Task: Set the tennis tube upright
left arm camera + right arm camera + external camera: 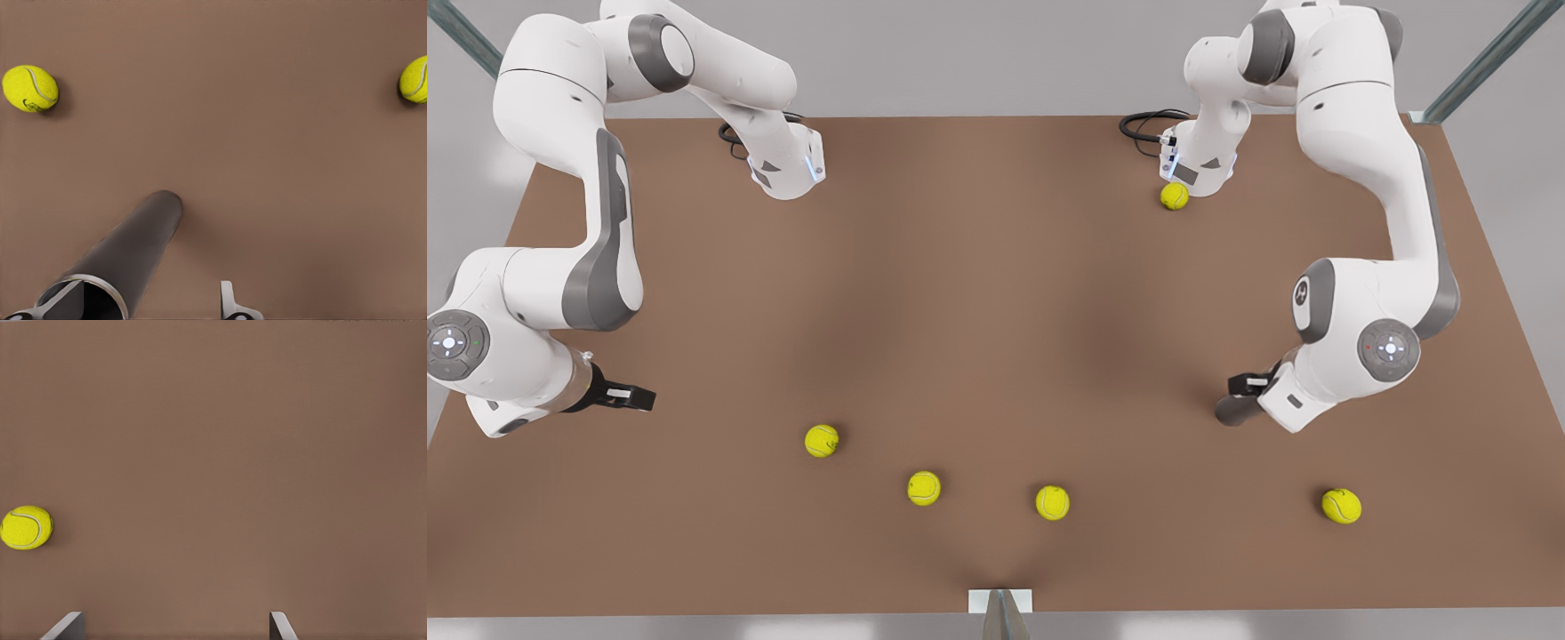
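Note:
The tennis tube (pixel 137 250) is a dark grey cylinder with a silvery rim, seen end-on from above with its far end on the brown table. In the front view, the tube (pixel 1232 411) is a short grey shape under the arm at the front view's right. My left gripper (pixel 123 310) is open around the rim, and the tube sits close to one finger, well apart from the other. In the front view, the left gripper (pixel 1247 387) hangs just above the tube. My right gripper (pixel 172 627) is open over bare table and holds nothing; it waits as the right gripper (pixel 627 396) at the front view's left.
Several yellow tennis balls lie loose: three in a row near the front edge (pixel 821 440), (pixel 924 488), (pixel 1052 502), one at the front right (pixel 1341 506), one by the far right arm base (pixel 1175 196). A small grey fixture (pixel 1000 609) stands at the table's front edge.

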